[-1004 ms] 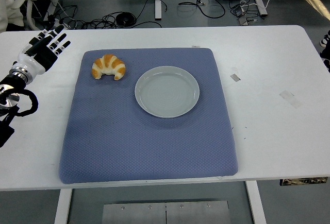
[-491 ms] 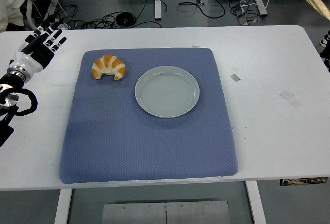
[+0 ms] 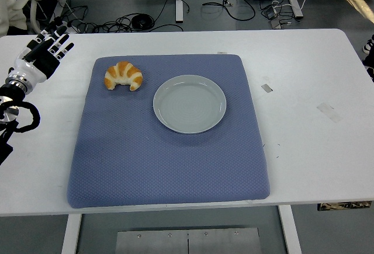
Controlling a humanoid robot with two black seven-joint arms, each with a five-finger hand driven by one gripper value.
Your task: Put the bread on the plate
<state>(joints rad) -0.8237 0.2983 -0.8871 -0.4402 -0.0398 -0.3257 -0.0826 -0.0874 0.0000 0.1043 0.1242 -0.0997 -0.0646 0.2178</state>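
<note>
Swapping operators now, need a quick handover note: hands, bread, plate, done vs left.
Left hand: over the table's far left corner, off the mat, fingers extended, holding nothing.
Right hand: not in view.
Bread: a croissant lying on the blue mat near its far left corner, apart from the plate, untouched.
Plate: empty, on the mat just right of the bread.
Done: nothing yet, no grasp made.
Left: bring the left hand over to the bread, grasp it, carry it right to the plate, set it down and release.

1 croissant (image 3: 123, 76), 1 plate (image 3: 189, 103), 1 mat (image 3: 169, 160)
</note>
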